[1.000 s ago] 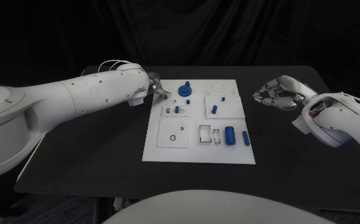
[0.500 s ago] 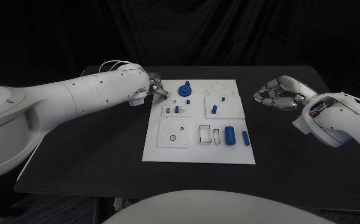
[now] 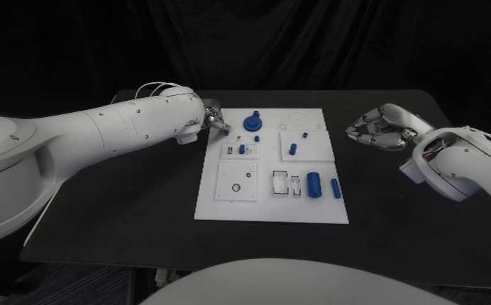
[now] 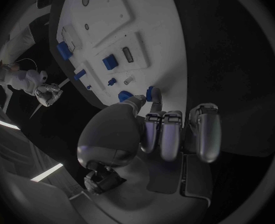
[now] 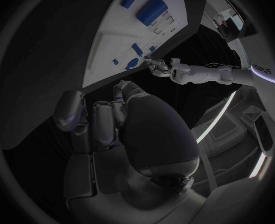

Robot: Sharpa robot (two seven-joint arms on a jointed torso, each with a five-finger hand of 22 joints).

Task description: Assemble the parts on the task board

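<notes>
Reaching over the far left corner of the task board [image 3: 268,209], your left hand [image 3: 214,122] pinches a small blue part [image 4: 151,93] at its fingertips. Your right hand [image 3: 379,129] hovers off the board's right edge, fingers curled in on nothing. Other blue parts lie across the white board mid-table. You'll see nothing moved since a second ago.

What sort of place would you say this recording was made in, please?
Probably a robotics lab test station: a black table before a dark curtain, bearing a white task board with small blue parts.
</notes>
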